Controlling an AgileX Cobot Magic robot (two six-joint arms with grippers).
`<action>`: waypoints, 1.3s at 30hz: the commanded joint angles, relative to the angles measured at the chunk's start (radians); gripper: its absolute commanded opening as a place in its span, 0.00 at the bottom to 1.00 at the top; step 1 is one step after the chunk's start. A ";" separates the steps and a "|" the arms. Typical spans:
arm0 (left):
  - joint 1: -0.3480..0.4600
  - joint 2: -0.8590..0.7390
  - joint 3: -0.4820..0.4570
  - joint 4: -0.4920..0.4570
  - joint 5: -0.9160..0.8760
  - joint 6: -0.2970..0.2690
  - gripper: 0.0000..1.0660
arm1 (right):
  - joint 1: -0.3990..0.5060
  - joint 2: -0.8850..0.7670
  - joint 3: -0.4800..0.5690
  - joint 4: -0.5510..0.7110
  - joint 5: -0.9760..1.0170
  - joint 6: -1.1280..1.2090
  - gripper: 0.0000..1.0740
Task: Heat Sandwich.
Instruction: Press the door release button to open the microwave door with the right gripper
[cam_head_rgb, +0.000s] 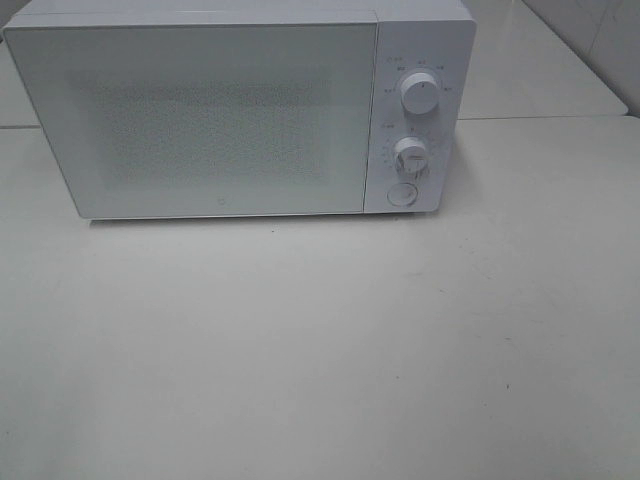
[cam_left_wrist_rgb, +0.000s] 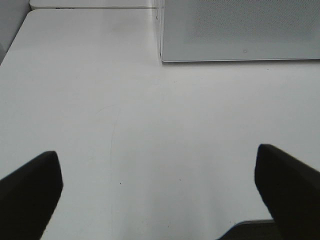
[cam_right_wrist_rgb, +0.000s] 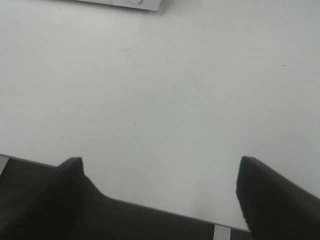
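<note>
Sandwich: not in sight in any view. It may be behind the closed door or off camera, and which cannot be told.
Microwave (cam_head_rgb: 220, 110): white, standing at the far side of the table (cam_head_rgb: 320, 360), front facing the robot.
Door (cam_head_rgb: 200, 120): shut, and its dotted panel hides the inside.
Controls: an upper knob (cam_head_rgb: 418, 93), a lower knob (cam_head_rgb: 411, 155) and a round button (cam_head_rgb: 401, 194) stacked on the right panel.
Left gripper (cam_left_wrist_rgb: 157, 157): jaws spread wide with nothing between them, over bare table in front of the microwave's left corner.
Right gripper (cam_right_wrist_rgb: 160, 161): jaws also well apart and empty, over bare table near the control end.
Step in hand: probably getting the door open.
How to do it well: the round button looks like the door release. The right arm is nearer, so it should press squarely with one fingertip without nudging the lower knob just above.
Caution: the left arm should stay out of the door's likely swing.
</note>
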 joint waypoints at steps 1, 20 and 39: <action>-0.001 -0.023 0.001 -0.003 -0.010 -0.003 0.92 | -0.031 -0.036 0.005 -0.006 -0.003 0.010 0.71; -0.001 -0.023 0.001 -0.003 -0.010 -0.003 0.92 | -0.131 -0.244 0.078 -0.002 -0.097 0.007 0.71; -0.001 -0.017 0.001 -0.003 -0.010 -0.002 0.92 | -0.131 -0.244 0.078 -0.002 -0.097 0.009 0.71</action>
